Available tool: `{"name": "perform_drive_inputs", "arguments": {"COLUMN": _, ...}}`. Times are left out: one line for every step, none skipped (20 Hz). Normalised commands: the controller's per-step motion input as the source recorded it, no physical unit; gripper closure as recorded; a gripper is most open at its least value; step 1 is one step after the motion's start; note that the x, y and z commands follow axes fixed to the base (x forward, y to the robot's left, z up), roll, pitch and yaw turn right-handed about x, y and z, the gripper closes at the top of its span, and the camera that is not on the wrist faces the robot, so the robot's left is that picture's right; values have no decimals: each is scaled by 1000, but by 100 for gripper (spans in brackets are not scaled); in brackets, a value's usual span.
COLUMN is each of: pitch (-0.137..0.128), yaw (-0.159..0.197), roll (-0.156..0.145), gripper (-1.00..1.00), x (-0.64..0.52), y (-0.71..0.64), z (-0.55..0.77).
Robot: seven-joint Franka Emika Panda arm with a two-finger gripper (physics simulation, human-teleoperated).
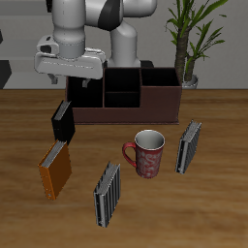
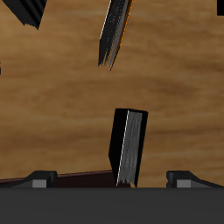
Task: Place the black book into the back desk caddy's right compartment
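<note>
The black book (image 1: 62,120) stands upright on the table just in front of one end of the back desk caddy (image 1: 155,105). The wrist view shows the book's (image 2: 129,149) pale page edges, with a strip of the caddy (image 2: 79,180) behind it. My gripper (image 1: 82,87) hangs above that end of the caddy, a little higher than and behind the book. It is open and holds nothing; both fingers (image 2: 39,180) sit wide apart. The caddy has a tall dark bay at each end and small cells between. I cannot tell which end bay is the right compartment.
An orange-brown book (image 1: 55,170) stands nearer the table's front edge than the black book. Two grey striped books (image 1: 107,194) (image 1: 188,147) flank a red patterned mug (image 1: 148,153). A potted plant (image 1: 189,39) stands behind the caddy's other end.
</note>
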Motion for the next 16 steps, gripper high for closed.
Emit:
{"name": "perform_drive_inputs", "arguments": {"pitch": 18, "yaw": 8, "roll": -42, "gripper": -100, "x": -71, "y": -384, "z": -199}}
{"name": "perform_drive_inputs", "arguments": {"pitch": -49, "yaw": -62, "roll": 3, "gripper": -100, "x": -76, "y": -290, "z": -134}}
{"name": "perform_drive_inputs", "arguments": {"pitch": -16, "yaw": 62, "roll": -13, "gripper": -100, "x": -26, "y": -196, "z": -210}}
{"name": "perform_drive_inputs", "arguments": {"pitch": 0, "yaw": 0, "roll": 0, "gripper": -100, "x": -19, "y": 33, "z": 0}}
{"name": "perform_drive_inputs", "arguments": {"pitch": 15, "yaw": -94, "roll": -64, "gripper": -100, "x": 2, "y": -466, "z": -455}}
{"name": "perform_drive_inputs", "arguments": {"pitch": 0, "yaw": 0, "roll": 0, "gripper": -100, "x": -11, "y": 33, "z": -2}}
{"name": "perform_drive_inputs", "arguments": {"pitch": -14, "yaw": -10, "roll": 9, "gripper": -100, "x": -44, "y": -28, "z": -115}}
{"name": "perform_drive_inputs", "arguments": {"pitch": -21, "yaw": 17, "roll": -30, "gripper": -100, "x": 11, "y": -153, "z": -231}}
{"name": "perform_drive_inputs", "arguments": {"pitch": 21, "yaw": -17, "roll": -52, "gripper": -100, "x": 51, "y": -224, "z": -309}}
{"name": "perform_drive_inputs", "arguments": {"pitch": 18, "yaw": -44, "roll": 24, "gripper": -100, "x": 46, "y": -136, "z": -259}}
{"name": "perform_drive_inputs", "arguments": {"pitch": 8, "yaw": -20, "roll": -30, "gripper": -100, "x": 47, "y": -115, "z": -216}}
{"name": "perform_drive_inputs", "arguments": {"pitch": -21, "yaw": -10, "roll": 5, "gripper": -100, "x": 36, "y": -54, "z": -181}}
{"name": "perform_drive_inputs", "arguments": {"pitch": 11, "yaw": 8, "roll": 4, "gripper": -100, "x": 96, "y": -48, "z": -174}}
{"name": "perform_drive_inputs", "arguments": {"pitch": -11, "yaw": -3, "roll": -32, "gripper": -100, "x": 71, "y": -105, "z": -155}}
{"name": "perform_drive_inputs", "arguments": {"pitch": -13, "yaw": -42, "roll": 18, "gripper": -100, "x": 68, "y": -87, "z": -111}}
{"name": "perform_drive_inputs", "arguments": {"pitch": -20, "yaw": 24, "roll": -10, "gripper": -100, "x": 56, "y": 20, "z": -117}}
